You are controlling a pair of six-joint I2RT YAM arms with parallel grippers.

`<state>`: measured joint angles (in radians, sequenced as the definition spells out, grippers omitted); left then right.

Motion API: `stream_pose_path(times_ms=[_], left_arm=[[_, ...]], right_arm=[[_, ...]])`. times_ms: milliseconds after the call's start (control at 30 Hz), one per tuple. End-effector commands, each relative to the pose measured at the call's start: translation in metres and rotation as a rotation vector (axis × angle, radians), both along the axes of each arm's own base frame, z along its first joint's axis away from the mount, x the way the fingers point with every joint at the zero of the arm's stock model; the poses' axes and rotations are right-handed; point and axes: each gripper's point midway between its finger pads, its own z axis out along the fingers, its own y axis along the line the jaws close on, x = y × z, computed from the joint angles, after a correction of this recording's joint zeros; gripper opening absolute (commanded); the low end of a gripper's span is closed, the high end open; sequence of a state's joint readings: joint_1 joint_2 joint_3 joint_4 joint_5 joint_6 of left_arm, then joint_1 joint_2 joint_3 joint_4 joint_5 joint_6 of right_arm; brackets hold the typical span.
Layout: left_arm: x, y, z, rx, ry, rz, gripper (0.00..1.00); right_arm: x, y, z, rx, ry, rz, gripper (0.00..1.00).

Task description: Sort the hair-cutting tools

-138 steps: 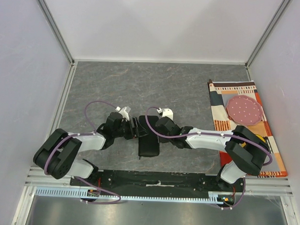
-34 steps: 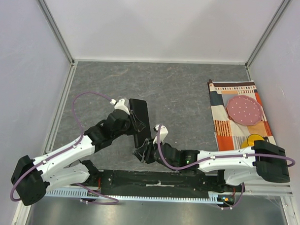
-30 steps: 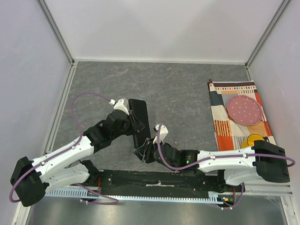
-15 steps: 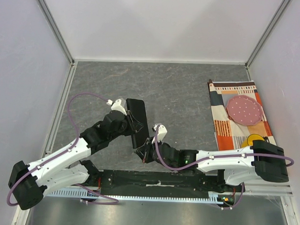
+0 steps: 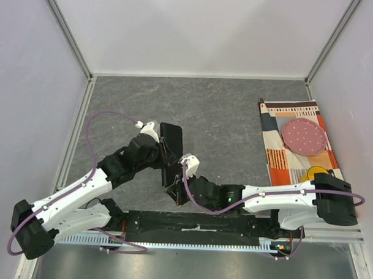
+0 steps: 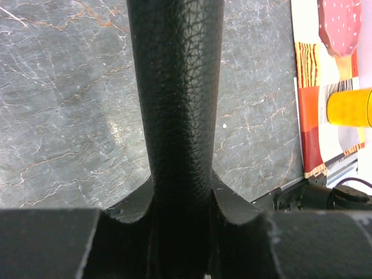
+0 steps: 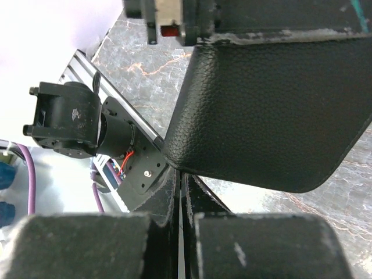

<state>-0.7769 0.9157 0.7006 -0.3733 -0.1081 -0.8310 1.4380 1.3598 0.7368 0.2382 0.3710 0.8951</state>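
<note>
Right wrist view: the right gripper (image 7: pixel 180 195) is sitting fully closed, its fingers (image 7: pixel 261 244) pressed together just below the rounded near corner of the black pouch (image 7: pixel 273 104). Nothing is showing between them, and I cannot tell whether a thin edge is caught there. The left gripper (image 5: pixel 164 152) is clamping the pouch partway along its length, gripping the grained material across its narrow edge between the jaws. The near end appears to be hanging clear of the grey stone-patterned table (image 5: pixel 236 117). None of the hair-cutting tools is showing in any view, neither scissors nor combs. My judgement is that they are riding inside the pouch pockets, though no pocket mouth is visible. The step in hand reads as extraction: the left arm is presenting the pouch while the right arm is working at its near end. Next, the right jaws probably need to part and find a pocket opening or a tool handle, with the left grip steadying the pouch so it is not swinging. A closed gripper nudging the corner risks twisting the pouch in the left fingers. Well apart on the right, a patterned cloth (image 5: pixel 296 149) is lying flat with a yellow object (image 6: pixel 349 107) on it.
</note>
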Motion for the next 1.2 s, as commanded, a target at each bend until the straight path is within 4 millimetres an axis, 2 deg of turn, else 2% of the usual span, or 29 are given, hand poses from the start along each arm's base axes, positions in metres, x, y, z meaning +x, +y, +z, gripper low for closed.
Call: stream_pose_path(times_ms=[0, 133, 267, 467, 600, 733, 933, 1167], left_arm=[[0.009, -0.035, 0.087, -0.191, -0.166, -0.108, 0.02], [-0.002, -0.041, 0.096, -0.205, -0.163, -0.186, 0.02], [-0.010, -0.038, 0.101, -0.188, -0.169, -0.220, 0.02], [-0.026, -0.043, 0.109, -0.185, -0.168, -0.331, 0.02], [-0.045, -0.049, 0.109, -0.180, -0.143, -0.452, 0.02], [-0.054, -0.046, 0.101, -0.151, -0.125, -0.503, 0.02], [-0.072, -0.051, 0.094, -0.160, -0.099, -0.626, 0.02], [-0.094, -0.051, 0.083, -0.172, -0.063, -0.753, 0.02]], right_arm=[[-0.021, -0.019, -0.032, -0.233, -0.046, 0.117, 0.00], [-0.020, -0.037, -0.041, -0.324, -0.085, 0.129, 0.00], [-0.020, -0.055, -0.051, -0.384, -0.108, 0.130, 0.00], [-0.012, -0.081, -0.055, -0.479, -0.158, 0.100, 0.00], [-0.007, -0.099, -0.053, -0.536, -0.209, 0.105, 0.00], [-0.004, -0.120, -0.055, -0.588, -0.263, 0.117, 0.00], [-0.005, -0.137, -0.047, -0.645, -0.343, 0.206, 0.00], [0.008, -0.137, -0.023, -0.705, -0.434, 0.194, 0.00]])
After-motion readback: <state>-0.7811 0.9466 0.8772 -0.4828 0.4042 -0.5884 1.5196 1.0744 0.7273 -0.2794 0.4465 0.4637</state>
